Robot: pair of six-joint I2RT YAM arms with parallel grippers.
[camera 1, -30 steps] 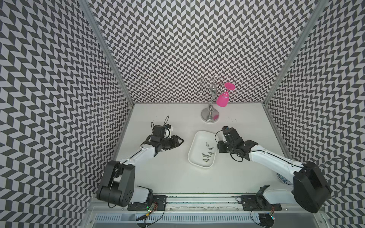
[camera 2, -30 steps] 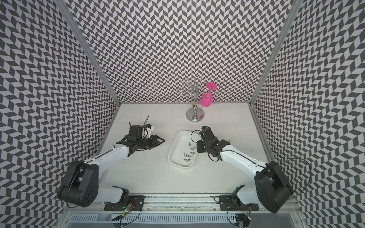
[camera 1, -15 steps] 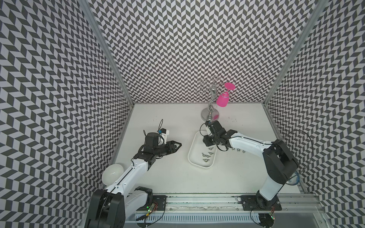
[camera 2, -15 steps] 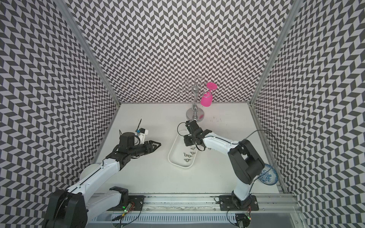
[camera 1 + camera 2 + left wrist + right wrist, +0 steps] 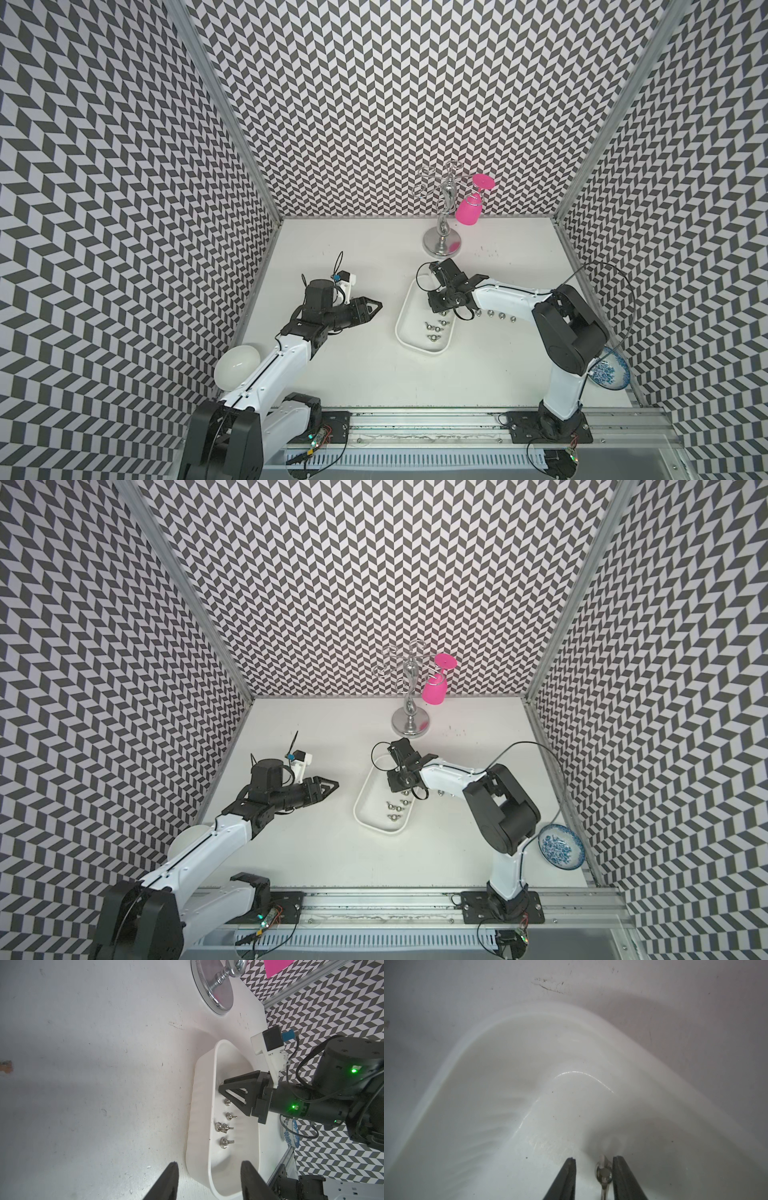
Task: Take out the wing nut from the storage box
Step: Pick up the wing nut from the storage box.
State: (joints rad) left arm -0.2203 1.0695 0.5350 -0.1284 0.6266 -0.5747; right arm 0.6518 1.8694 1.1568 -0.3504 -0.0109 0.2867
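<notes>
Right gripper [image 5: 438,306] has swung from beside the shallow white plastic rectangular storage box [image 5: 409,320] into its upper end, frame centre, in both top views | left wrist: left gripper [image 5: 209,1164] spread, empty, at lower edge | right wrist: fingers parted around small silver metal wing nut [image 5: 603,1174] on box floor, bottom edge.

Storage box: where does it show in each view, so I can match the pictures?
Top view: storage box mid-table, in front of the silver stand.
Top view: the box mid-table, in front of that stand.
Left wrist: box just ahead of the open left gripper.
Right wrist: box's inside fills most of the picture.
Shared landmark: right gripper, tips down in the box in all four.
</notes>
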